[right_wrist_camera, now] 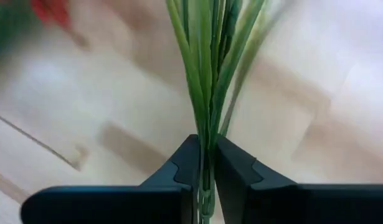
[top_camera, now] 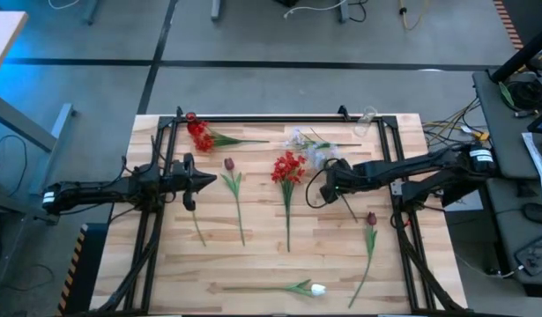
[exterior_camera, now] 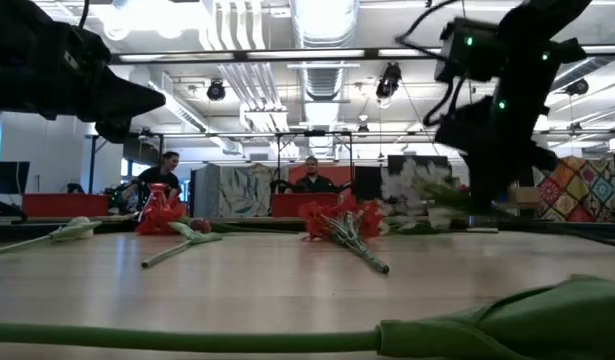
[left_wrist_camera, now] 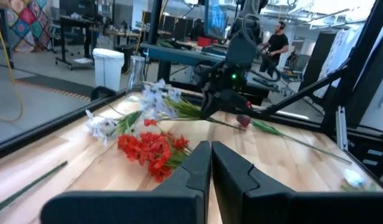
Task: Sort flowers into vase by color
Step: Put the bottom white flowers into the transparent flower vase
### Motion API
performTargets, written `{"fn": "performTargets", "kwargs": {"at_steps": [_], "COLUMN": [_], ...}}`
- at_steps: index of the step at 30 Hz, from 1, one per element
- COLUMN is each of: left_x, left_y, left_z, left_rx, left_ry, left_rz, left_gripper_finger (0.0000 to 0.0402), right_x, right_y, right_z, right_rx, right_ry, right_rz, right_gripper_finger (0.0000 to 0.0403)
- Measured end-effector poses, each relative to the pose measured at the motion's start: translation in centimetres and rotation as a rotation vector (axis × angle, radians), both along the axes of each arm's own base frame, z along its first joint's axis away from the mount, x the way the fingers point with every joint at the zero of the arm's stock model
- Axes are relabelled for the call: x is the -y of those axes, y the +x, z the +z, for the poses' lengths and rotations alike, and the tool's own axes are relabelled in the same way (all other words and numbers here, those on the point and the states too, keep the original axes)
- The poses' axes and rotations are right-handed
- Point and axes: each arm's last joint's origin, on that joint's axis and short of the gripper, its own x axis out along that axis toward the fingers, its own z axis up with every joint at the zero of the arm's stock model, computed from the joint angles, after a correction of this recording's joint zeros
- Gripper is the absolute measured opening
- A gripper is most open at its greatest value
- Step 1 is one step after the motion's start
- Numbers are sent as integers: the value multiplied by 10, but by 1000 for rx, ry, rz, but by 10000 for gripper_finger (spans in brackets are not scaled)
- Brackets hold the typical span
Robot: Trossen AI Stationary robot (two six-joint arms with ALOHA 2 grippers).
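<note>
Already the right hand point(right_wrist_camera: 205, 163) has its fingers pinched on the green stems of the pale blue-white spray point(top_camera: 310, 145), low on the stalks where they bunch; the spray looks light, limp and easily crushed at the blossoms, so a stem hold seems soundest; its long axis runs from the hand toward the far side of the bench point(top_camera: 253, 264), blossoms farthest; the left hand point(top_camera: 189, 182), closed and empty, waits at the left.
</note>
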Motion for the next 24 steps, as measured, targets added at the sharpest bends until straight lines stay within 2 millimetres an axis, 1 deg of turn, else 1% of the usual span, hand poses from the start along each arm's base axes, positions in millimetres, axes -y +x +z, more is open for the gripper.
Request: {"fn": "performTargets", "kwargs": {"at_steps": [6,10,13,19,24], "left_x": [0,0,0,0,0], "left_y": [0,0,0,0,1], "left_z": [5,6,7,12,10], "left_rx": [69,81,95,144,131], "left_ry": [13,14,16,14,-14], "left_rz": [0,0,5,6,5], "left_gripper_finger": [0,0,0,0,0], "right_x": [4,8,14,35,61], "right_y": [5,7,5,-4,-15], "right_z": [29,55,77,114,135], "right_rx": [178,299,372,423,410], "right_ry": [-213,-399,-557,-870,-1054], "right_rz": [110,186,212,139,52], "right_gripper_finger": [33,33,33,33,33]}}
